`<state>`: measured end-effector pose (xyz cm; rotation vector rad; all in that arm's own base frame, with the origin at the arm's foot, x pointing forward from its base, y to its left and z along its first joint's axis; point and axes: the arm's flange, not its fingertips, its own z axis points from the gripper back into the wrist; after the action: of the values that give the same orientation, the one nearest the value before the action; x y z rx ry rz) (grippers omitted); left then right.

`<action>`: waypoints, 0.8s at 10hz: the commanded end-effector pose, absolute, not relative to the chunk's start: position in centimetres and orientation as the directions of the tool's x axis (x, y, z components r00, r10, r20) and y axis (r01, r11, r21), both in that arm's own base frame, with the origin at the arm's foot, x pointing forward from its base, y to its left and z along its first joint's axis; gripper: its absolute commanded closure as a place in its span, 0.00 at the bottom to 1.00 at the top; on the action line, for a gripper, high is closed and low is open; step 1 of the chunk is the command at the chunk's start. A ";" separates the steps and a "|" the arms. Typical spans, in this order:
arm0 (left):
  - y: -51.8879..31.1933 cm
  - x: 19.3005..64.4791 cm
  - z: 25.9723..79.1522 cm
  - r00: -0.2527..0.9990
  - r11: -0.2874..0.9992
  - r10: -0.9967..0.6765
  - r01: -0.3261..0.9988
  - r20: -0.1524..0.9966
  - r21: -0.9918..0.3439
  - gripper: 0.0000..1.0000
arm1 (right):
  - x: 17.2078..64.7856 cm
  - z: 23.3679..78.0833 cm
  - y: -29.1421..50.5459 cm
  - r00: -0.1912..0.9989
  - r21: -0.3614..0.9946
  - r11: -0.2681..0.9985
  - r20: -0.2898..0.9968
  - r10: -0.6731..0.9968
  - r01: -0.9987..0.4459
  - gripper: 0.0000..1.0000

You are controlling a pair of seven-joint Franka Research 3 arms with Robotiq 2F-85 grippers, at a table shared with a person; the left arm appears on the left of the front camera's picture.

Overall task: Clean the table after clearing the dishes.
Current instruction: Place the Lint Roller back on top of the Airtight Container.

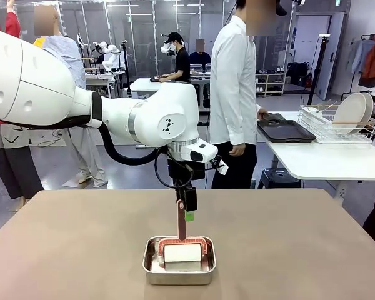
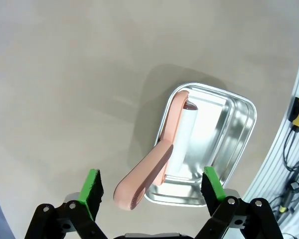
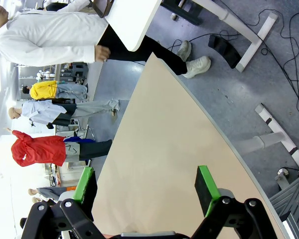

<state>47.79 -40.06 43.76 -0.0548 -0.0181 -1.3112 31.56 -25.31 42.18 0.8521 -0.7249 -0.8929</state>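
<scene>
Left gripper [image 2: 152,191] open, straddling pink roller handle [image 2: 142,181] in steel pan [image 2: 239,127], probably about to grasp; right gripper [image 3: 147,191] open, idle.

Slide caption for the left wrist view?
Open left gripper hovers over the pink-handled lint roller lying in a steel pan on the table.

Small rectangular steel pan [image 1: 179,269] sits near front-centre of wide taupe-brown bench [image 1: 62,250]; pink-handled white roller [image 1: 182,251] lies in it, handle sticking up; left end effector [image 1: 189,215] just above.
</scene>
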 end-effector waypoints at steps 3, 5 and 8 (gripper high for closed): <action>-40.1 47.8 43.8 0.257 0.256 -0.965 0.966 0.044 -0.030 0.00 | 31.4 42.3 -25.4 0.452 0.860 0.366 0.184 -0.873 0.356 0.00; -40.1 47.8 43.8 0.257 0.256 -0.965 0.966 0.044 -0.030 0.00 | 31.4 42.3 -25.4 0.452 0.860 0.366 0.184 -0.873 0.356 0.00; -40.1 47.8 43.8 0.257 0.256 -0.965 0.966 0.044 -0.030 0.00 | 31.4 42.3 -25.4 0.452 0.860 0.366 0.184 -0.873 0.356 0.00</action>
<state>47.82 -40.06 43.66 -0.0554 -0.0163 -1.3096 31.56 -25.31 42.18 0.8521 -0.7249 -0.8929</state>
